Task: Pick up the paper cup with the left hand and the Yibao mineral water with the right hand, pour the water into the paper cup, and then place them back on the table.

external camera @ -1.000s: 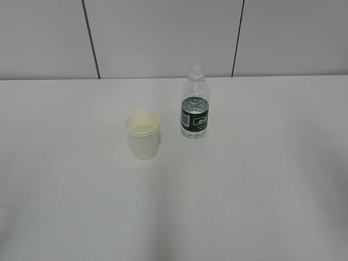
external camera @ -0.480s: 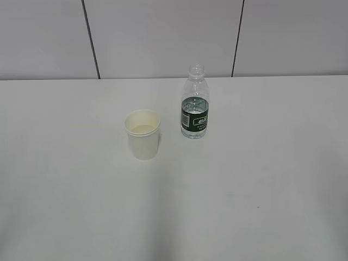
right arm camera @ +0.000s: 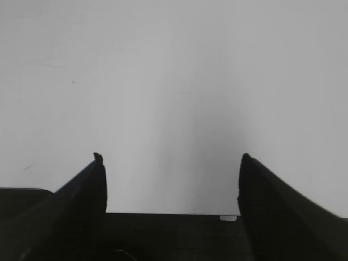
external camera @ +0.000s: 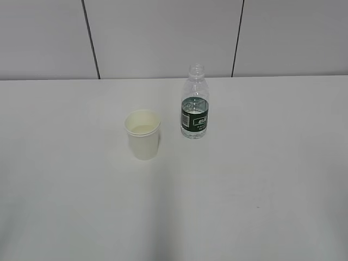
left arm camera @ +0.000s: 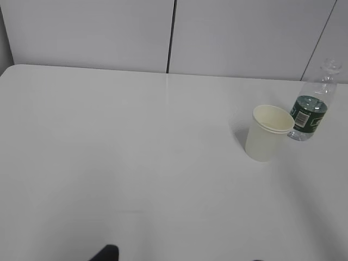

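Observation:
The paper cup (external camera: 143, 136) stands upright near the middle of the white table (external camera: 261, 190), with a pale liquid surface showing inside it. Right of it and a little farther back stands the capless Yibao mineral water (external camera: 194, 106) with its dark green label. Neither arm shows in the exterior view. In the left wrist view the paper cup (left arm camera: 267, 133) and the bottle (left arm camera: 311, 106) are far off at the upper right. The left gripper (left arm camera: 182, 258) is open, with only its black fingertips (left arm camera: 106, 253) at the bottom edge. The right gripper (right arm camera: 171, 163) is open over bare table (right arm camera: 163, 81).
A grey panelled wall (external camera: 163, 38) with dark vertical seams runs along the table's far edge. In the left wrist view the table's rounded far-left corner (left arm camera: 13, 69) shows.

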Available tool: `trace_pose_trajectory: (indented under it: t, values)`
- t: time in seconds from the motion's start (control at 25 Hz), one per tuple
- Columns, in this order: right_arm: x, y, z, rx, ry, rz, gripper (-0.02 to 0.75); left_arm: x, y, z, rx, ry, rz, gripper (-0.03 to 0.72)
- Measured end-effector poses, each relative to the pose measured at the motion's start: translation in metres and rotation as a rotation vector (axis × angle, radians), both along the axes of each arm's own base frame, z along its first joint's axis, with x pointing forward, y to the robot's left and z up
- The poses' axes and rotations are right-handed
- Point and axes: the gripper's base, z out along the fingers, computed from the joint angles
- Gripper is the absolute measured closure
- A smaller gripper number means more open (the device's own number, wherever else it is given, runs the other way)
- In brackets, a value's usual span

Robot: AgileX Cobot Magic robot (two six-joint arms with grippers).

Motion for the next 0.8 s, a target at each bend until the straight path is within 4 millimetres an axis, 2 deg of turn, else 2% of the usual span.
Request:
trace_pose_trajectory:
  t: [0.8]
  values:
    - [-0.026,-0.005,-0.001,0.054,-0.138,-0.044,0.153,0.0,0.0,0.0,-0.001,0.0,-0.001,0.254]
